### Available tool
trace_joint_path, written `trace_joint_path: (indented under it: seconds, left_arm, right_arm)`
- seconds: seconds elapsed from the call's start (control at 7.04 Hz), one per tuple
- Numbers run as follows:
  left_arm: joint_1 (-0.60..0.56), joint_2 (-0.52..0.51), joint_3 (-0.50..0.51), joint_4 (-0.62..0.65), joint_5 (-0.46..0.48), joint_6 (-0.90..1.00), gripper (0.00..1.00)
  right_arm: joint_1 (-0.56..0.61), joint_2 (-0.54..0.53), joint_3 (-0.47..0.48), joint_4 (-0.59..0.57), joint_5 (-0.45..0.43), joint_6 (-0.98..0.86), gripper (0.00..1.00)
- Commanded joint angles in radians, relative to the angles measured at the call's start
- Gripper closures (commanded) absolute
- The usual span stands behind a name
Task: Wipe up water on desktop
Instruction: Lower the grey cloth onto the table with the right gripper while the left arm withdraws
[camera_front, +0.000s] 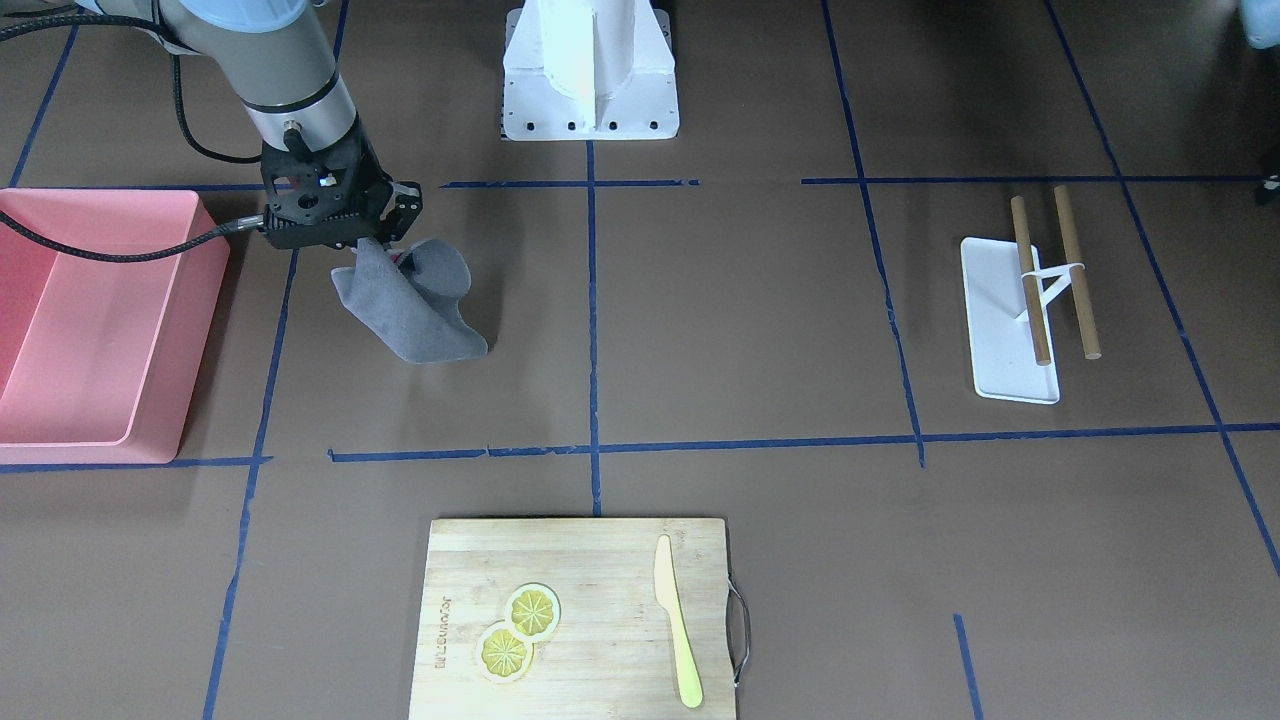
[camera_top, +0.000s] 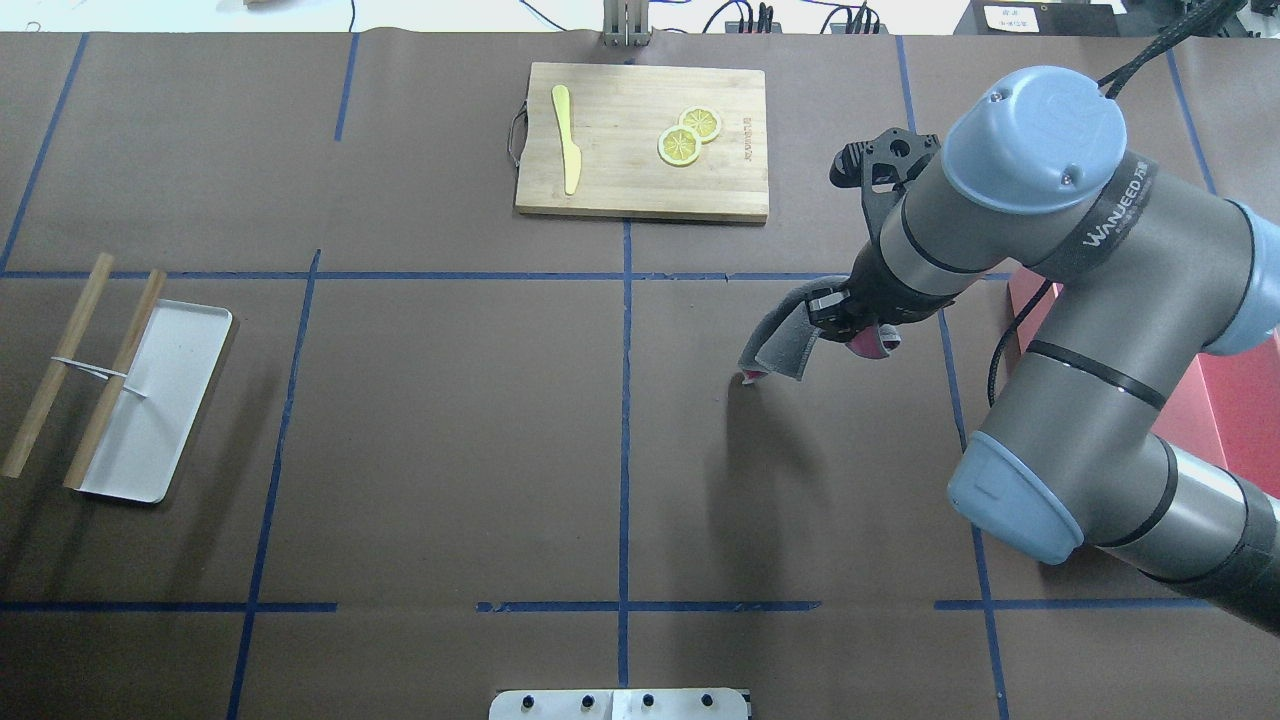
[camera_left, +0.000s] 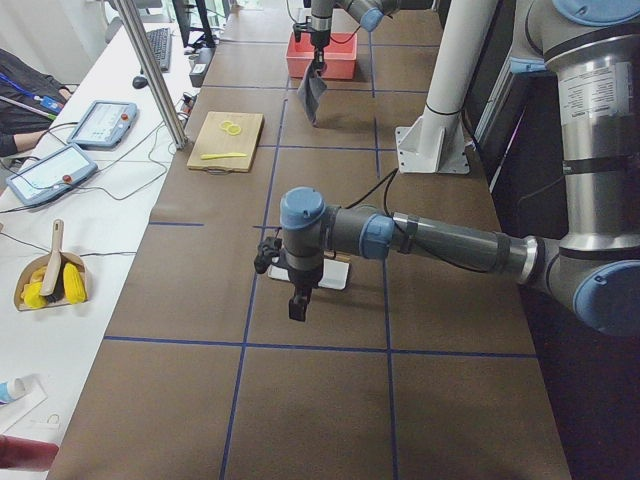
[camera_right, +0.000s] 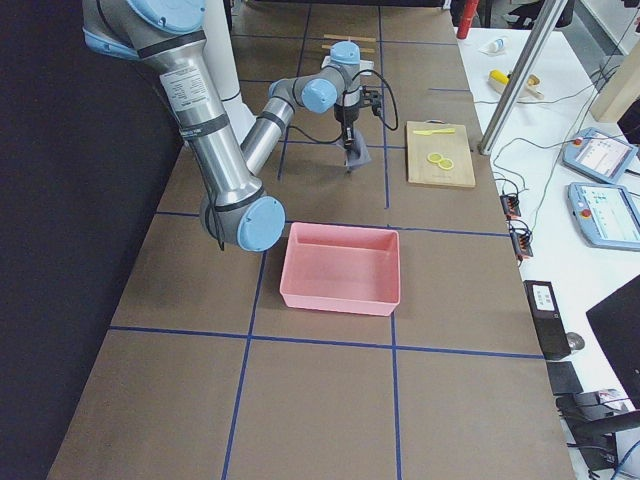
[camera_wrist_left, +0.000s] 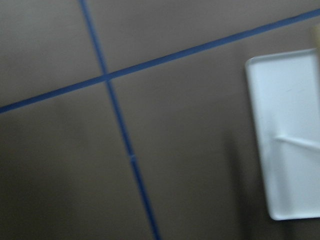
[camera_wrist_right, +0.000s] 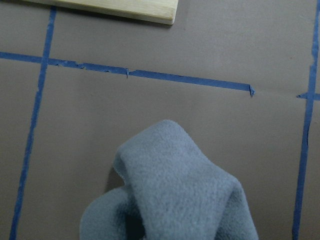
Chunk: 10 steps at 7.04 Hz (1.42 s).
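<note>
The desktop is a matte dark-brown surface with blue tape lines; I see no water on it. My right gripper is shut on a grey cloth, which hangs from it in folds over the desktop, next to the pink bin. I cannot tell whether its lower end touches the surface. The cloth also shows in the overhead view and fills the bottom of the right wrist view. My left gripper shows only in the exterior left view, hovering beside the white tray; it is open.
A pink bin stands on my right. A wooden cutting board with two lemon slices and a yellow knife lies at the far edge. A white tray with two wooden sticks lies on my left.
</note>
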Motion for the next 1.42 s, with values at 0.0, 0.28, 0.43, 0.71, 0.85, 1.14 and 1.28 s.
trace_joint_path:
  seconds: [0.0, 0.28, 0.43, 0.71, 0.85, 1.14, 1.28]
  left_arm:
    - [-0.087, 0.012, 0.065, -0.002, -0.081, -0.097, 0.00]
    - [-0.087, 0.014, 0.048, -0.002, -0.121, -0.126, 0.00]
    - [-0.087, 0.008, 0.055, 0.000, -0.123, -0.129, 0.00]
    - [-0.087, 0.012, 0.051, 0.003, -0.156, -0.133, 0.00]
    - [-0.087, 0.011, 0.059, 0.003, -0.161, -0.133, 0.00]
    - [-0.086, 0.008, 0.066, 0.003, -0.161, -0.133, 0.00]
    - [-0.086, 0.008, 0.066, 0.003, -0.161, -0.133, 0.00]
  right_arm:
    - [-0.004, -0.010, 0.004, 0.003, -0.003, 0.066, 1.00]
    - [-0.048, -0.028, 0.004, 0.006, -0.061, 0.159, 1.00]
    - [-0.068, -0.059, 0.007, 0.001, -0.123, 0.189, 1.00]
    - [-0.157, -0.082, -0.019, 0.009, -0.194, 0.192, 1.00]
    - [-0.188, -0.005, -0.088, 0.010, -0.202, 0.247, 1.00]
    - [-0.257, 0.140, -0.209, 0.102, -0.236, 0.414, 1.00]
    - [-0.287, 0.228, -0.298, 0.163, -0.247, 0.507, 1.00]
